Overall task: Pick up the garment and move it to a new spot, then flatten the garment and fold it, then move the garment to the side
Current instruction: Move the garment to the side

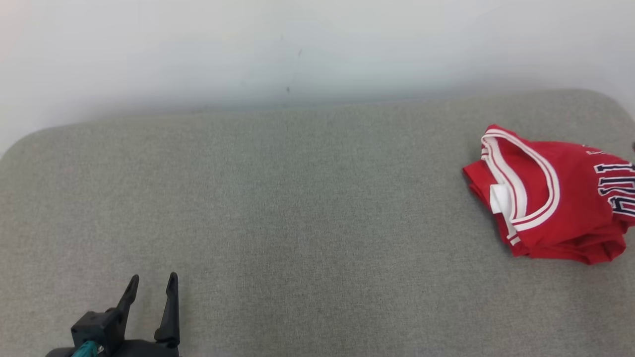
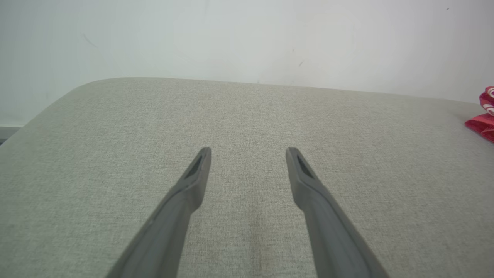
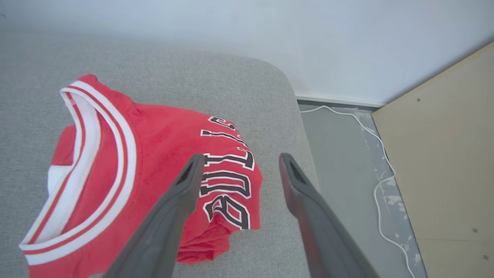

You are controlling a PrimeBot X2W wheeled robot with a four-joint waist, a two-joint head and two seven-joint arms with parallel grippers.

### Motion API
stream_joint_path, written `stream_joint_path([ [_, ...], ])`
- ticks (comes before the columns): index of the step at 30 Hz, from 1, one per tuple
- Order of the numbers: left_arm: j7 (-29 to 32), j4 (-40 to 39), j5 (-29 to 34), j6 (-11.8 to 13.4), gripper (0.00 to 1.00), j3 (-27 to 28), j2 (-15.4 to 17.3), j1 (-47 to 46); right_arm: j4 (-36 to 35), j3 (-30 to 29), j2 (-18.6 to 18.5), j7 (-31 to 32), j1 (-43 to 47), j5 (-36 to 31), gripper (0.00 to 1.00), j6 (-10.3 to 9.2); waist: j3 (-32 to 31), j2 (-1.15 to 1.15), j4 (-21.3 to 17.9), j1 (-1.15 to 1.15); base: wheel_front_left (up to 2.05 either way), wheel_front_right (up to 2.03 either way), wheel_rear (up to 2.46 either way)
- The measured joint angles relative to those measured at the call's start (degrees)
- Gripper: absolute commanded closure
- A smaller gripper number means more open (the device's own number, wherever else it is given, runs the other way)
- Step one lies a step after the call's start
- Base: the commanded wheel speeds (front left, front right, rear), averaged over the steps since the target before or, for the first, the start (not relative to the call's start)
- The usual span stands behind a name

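One red basketball jersey lies in a bunched heap on the big grey cushion, near the cushion's right end. It has a white and red striped neck band and dark letters with white edges. There are two grippers. The left gripper is over the cushion's front left part, well apart from the jersey. Its two dark fingers are spread, with nothing between them. The right gripper hangs above the cushion's right end. Its two fingers are spread wide too and hold nothing, and the jersey's letters lie below one finger. Past the cushion's right end, one white cable lies on the grey floor beside one pale wooden board.
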Motion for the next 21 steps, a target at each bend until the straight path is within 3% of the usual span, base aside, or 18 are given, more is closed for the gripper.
stream_joint_path([
  [6, -0.6, 0.1, 0.0, 0.9, 0.00, 1.0, 0.4, 1.8, -5.9, -3.7, 1.2, -10.8, 4.9, 3.2, 0.00, 0.69, -3.4, 0.00, -0.2, 0.00, 0.00, 0.00, 0.00],
  [10, -0.6, -0.1, -0.6, 1.1, 0.00, 2.3, 1.5, 4.6, -11.3, -5.0, 2.5, -17.5, 10.3, 4.2, 0.00, -0.32, -5.5, 0.00, -0.5, -0.01, 0.00, 0.00, 0.00],
  [13, -0.8, -1.1, -0.7, 1.8, 0.00, 2.8, 1.6, 6.3, -15.6, -5.9, 3.2, -22.4, 14.5, 4.4, 0.00, -1.53, -6.9, 0.00, -0.9, -0.01, 0.00, 0.00, 0.00],
  [18, -0.8, -2.3, -1.2, 2.4, 0.00, 3.6, 1.6, 8.1, -22.6, -7.3, 3.8, -29.9, 21.6, 4.8, 0.00, -5.82, -8.6, 0.00, -1.7, 0.00, 0.00, 0.00, 0.00],
  [21, -1.0, -3.1, -1.5, 2.5, 0.00, 4.5, 1.7, 9.4, -26.9, -7.3, 4.1, -33.2, 25.6, 4.2, 0.00, -7.19, -9.3, 0.00, -2.3, -0.01, 0.00, 0.00, 0.00],
])
